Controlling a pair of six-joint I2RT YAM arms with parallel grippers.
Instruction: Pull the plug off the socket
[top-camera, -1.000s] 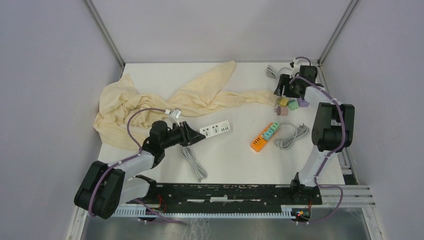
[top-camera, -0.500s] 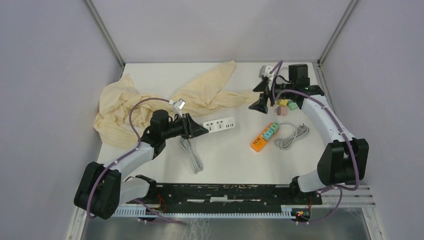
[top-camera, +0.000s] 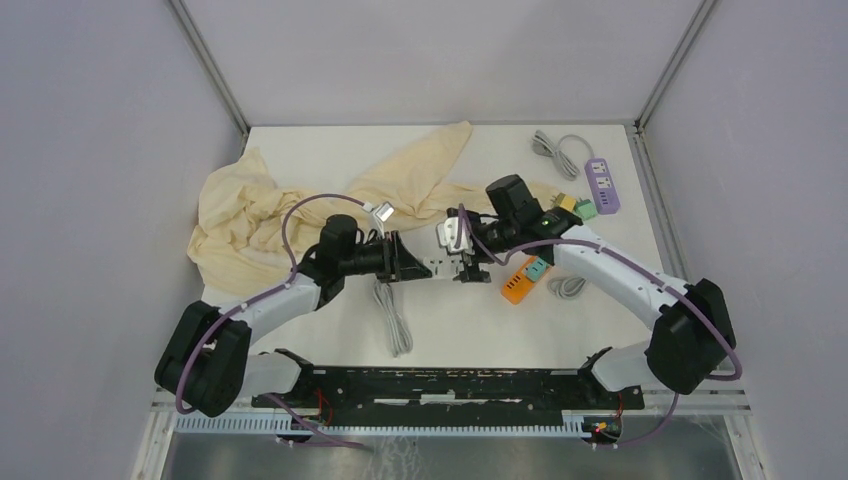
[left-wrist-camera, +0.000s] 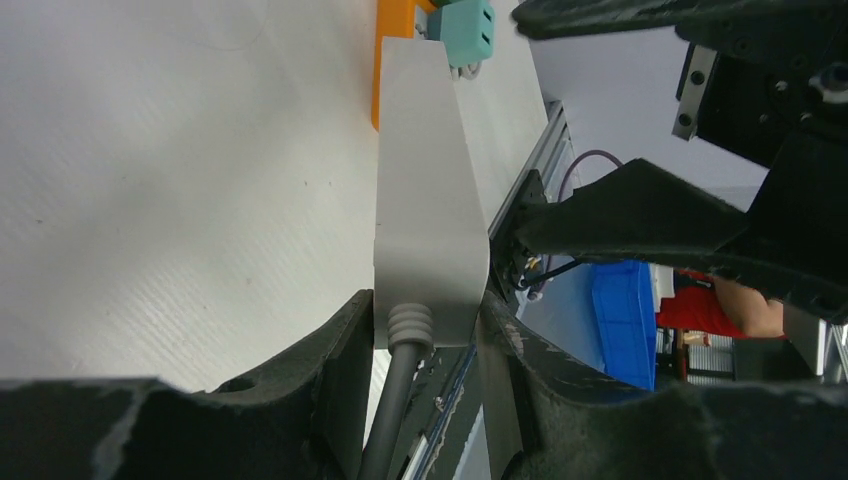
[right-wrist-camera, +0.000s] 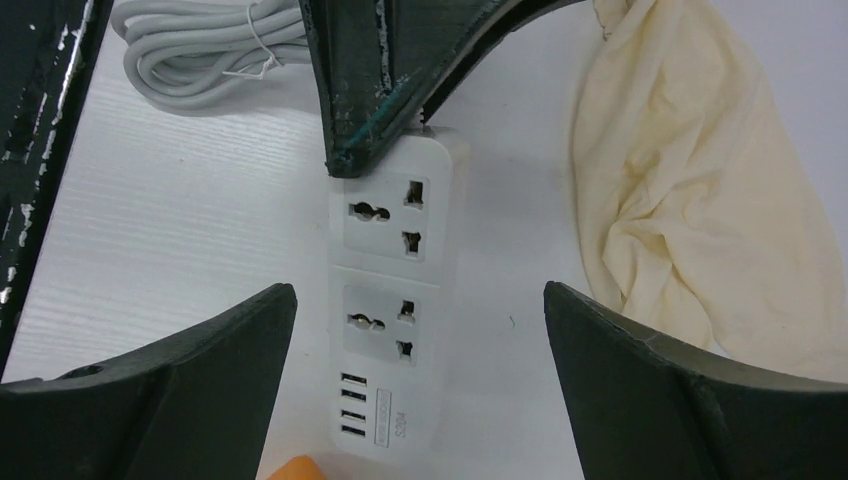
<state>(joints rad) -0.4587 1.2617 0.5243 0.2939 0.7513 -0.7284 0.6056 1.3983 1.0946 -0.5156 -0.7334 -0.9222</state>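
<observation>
– Socket strip (right-wrist-camera: 385, 300), the white one: where is it?
– Held above the counter (top-camera: 480, 330), between the two arms, sockets facing up, with a cream cloth (top-camera: 260, 210) beside it.
– And the left tool (left-wrist-camera: 430, 310)?
– Pinching the strip at its cord end, one finger on the socket face, one on the back.
– The right tool (right-wrist-camera: 420, 295)?
– Spread wide, poised over the strip's other end, fingers clear of both its sides.
– Any plug?
– A teal plug (top-camera: 537, 268) sits in an orange strip (top-camera: 515, 290) just past the white one.
</observation>
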